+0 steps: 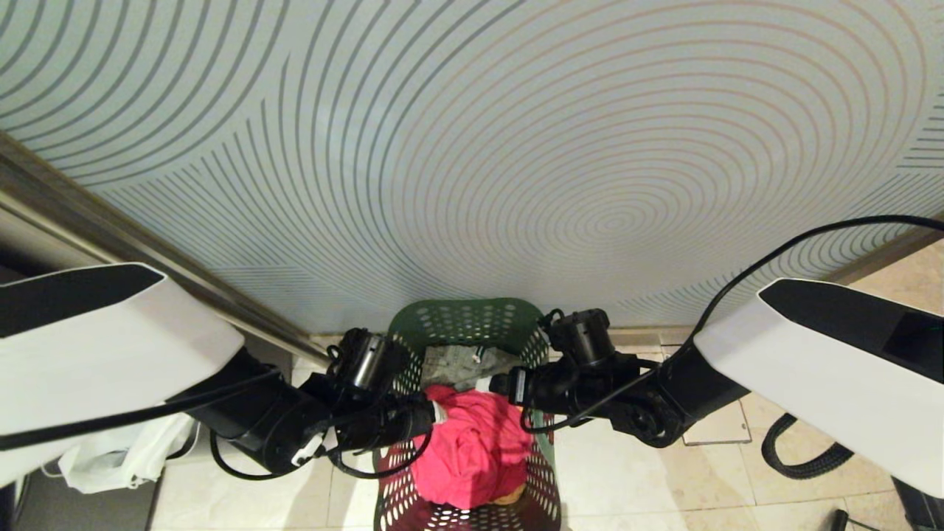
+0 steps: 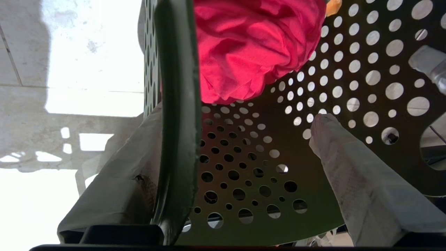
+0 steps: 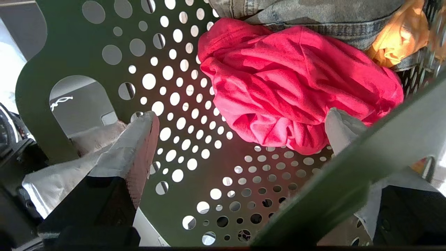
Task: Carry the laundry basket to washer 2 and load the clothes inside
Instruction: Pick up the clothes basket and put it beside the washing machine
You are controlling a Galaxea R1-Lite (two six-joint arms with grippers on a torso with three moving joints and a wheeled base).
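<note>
The left gripper [image 1: 435, 414] is spread wide over the left rim of the green laundry basket [image 1: 509, 324], one finger outside the wall and one inside, not squeezing. The basket sits on the floor [image 1: 634, 472] with the clothes [image 1: 476, 450] inside. The right gripper [image 1: 495, 384] is wide open over the right rim, holding nothing.

Laundry basket [image 1: 464, 324]: dark green, sides patterned with round holes. Clothes: one bright pink-red garment [image 1: 476, 450], one grey-green denim piece [image 1: 461, 365], one yellow-orange cloth [image 3: 400, 36]. Wall panel [image 1: 516, 147]: pale grey with concentric curved lines. Floor [image 1: 664, 479]: cream tiles.
</note>
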